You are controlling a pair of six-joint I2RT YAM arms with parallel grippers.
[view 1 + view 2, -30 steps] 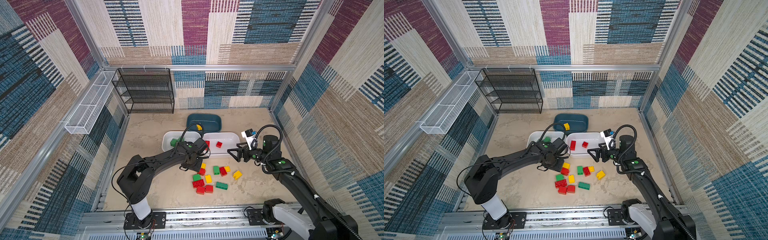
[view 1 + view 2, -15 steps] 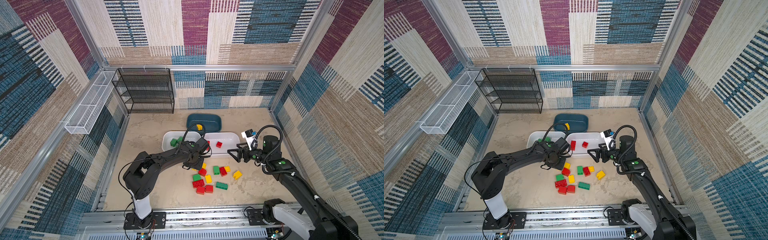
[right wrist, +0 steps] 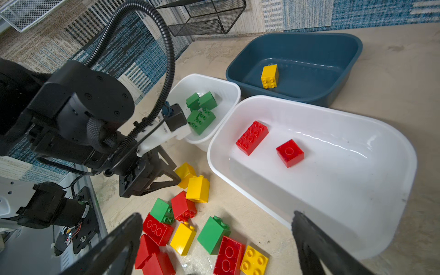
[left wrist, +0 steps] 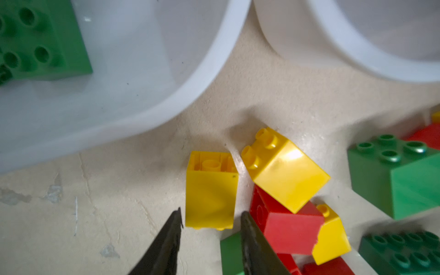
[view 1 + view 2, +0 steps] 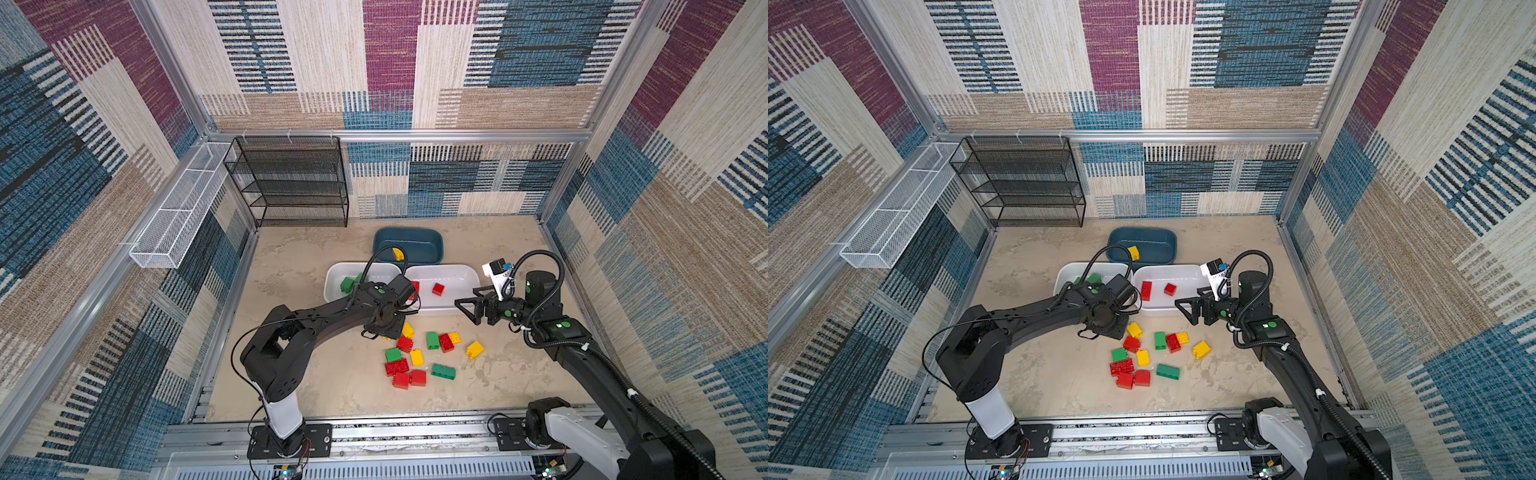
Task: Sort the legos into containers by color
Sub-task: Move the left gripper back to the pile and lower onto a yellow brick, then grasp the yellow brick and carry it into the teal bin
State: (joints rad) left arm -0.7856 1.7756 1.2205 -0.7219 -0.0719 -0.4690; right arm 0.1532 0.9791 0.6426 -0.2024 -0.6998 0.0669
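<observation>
Beige mottled desk (image 5: 316, 374) fills the cell floor, with a black mesh rack (image 5: 291, 183) at its 11 o'clock corner. A teal tub (image 5: 430, 245) sits at 12 o'clock. At its 7 o'clock is a white tub (image 5: 332, 282), and a second white tub (image 5: 457, 278) lies just beside that at 3 o'clock.

At 6 o'clock of the white pair lies a loose pile (image 5: 415, 357) of red, green and yellow legos.

The right gripper (image 5: 466, 309) hangs over the second white tub's 5 o'clock corner, jaws spread wide and empty. The left gripper (image 4: 210, 214) is low at the pile's 10 o'clock edge. Its jaws narrowly flank a yellow square brick (image 4: 212, 190) lying on its side, and I cannot tell whether they press it.

Green bricks (image 5: 347, 284) lie in the white tub, two red bricks (image 5: 437, 289) in the second, and one yellow brick (image 5: 399, 253) in the teal.
</observation>
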